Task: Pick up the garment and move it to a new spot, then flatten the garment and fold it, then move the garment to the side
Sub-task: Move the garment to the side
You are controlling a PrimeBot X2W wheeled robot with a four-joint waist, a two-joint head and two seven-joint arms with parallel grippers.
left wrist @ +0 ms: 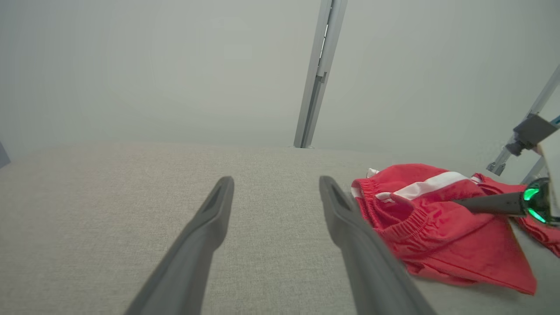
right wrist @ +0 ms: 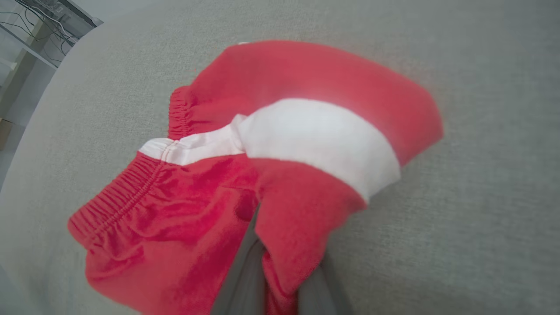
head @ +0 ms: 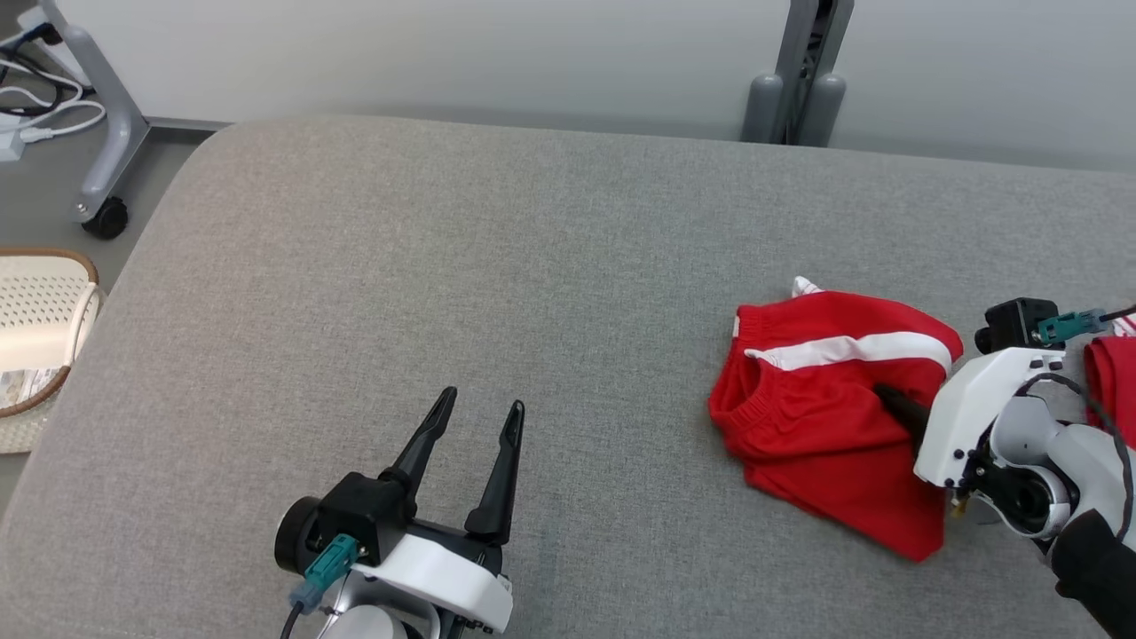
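Jaws on left gripper (head: 484, 399) spread over grey cushion (head: 355, 266); red shorts (head: 825, 426) lie well right, under right gripper (head: 887, 401). Left wrist view: shorts sit right of the spread jaws, waistband (left wrist: 404, 223) nearest. Right wrist view: right jaws pinch a fold, so the right arm is nearer.

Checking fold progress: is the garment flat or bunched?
Bunched: the garment lies crumpled, white stripe doubled over, right gripper shut on a fold.

**Soft cloth, matt plastic**

The garment (head: 825, 426) is soft red cloth with a smoother white stripe and a puckered elastic waistband. The padded surface (head: 444, 266) is coarse grey woven fabric, matt all over. The left gripper (head: 484, 404) has matt dark plastic fingers (head: 501, 470). The right wrist shell (head: 976, 399) is smooth white plastic.
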